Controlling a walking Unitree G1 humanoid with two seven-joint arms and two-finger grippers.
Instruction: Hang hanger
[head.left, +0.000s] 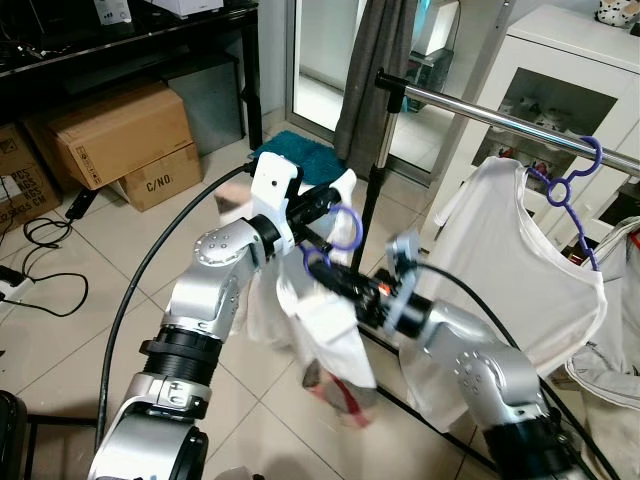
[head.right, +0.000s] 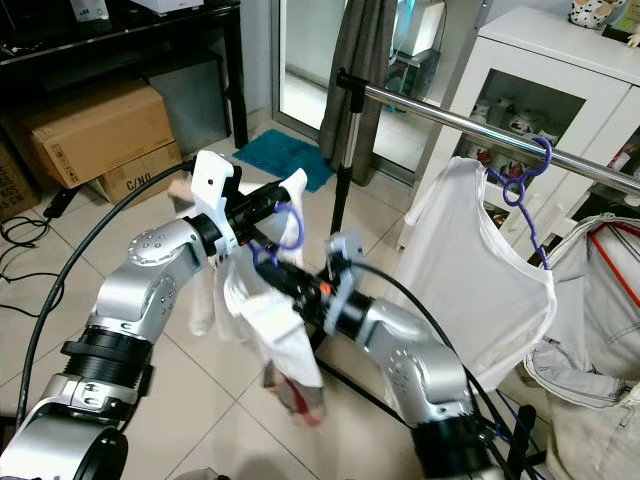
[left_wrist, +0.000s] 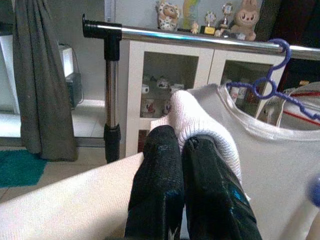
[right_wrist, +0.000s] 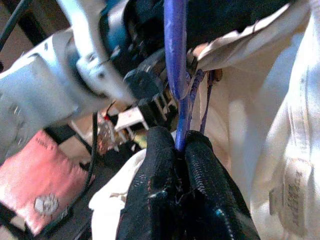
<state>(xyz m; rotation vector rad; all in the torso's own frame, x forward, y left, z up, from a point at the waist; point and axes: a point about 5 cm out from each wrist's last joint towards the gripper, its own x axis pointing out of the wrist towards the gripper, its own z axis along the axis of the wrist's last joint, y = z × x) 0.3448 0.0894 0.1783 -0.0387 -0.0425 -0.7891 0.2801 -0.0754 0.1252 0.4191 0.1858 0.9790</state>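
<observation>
A purple hanger (head.left: 345, 228) carrying a white garment (head.left: 325, 320) is held between both arms, below and to the left of the chrome rail (head.left: 480, 112). My left gripper (head.left: 330, 205) is shut on the garment's white collar (left_wrist: 200, 117) beside the hanger's hook. My right gripper (head.left: 318, 268) is shut on the purple hanger's stem (right_wrist: 175, 60), just under the hook. The garment droops towards the floor. Another white shirt (head.left: 520, 270) hangs on the rail from its own purple hanger (head.left: 570, 185).
The rail's black end cap (head.left: 388, 82) tops an upright post. A grey curtain (head.left: 375, 70) hangs behind it and a white cabinet (head.left: 560, 90) stands behind the rail. Cardboard boxes (head.left: 125, 135) and cables lie at the left. Clothes (head.right: 590, 330) are piled at the right.
</observation>
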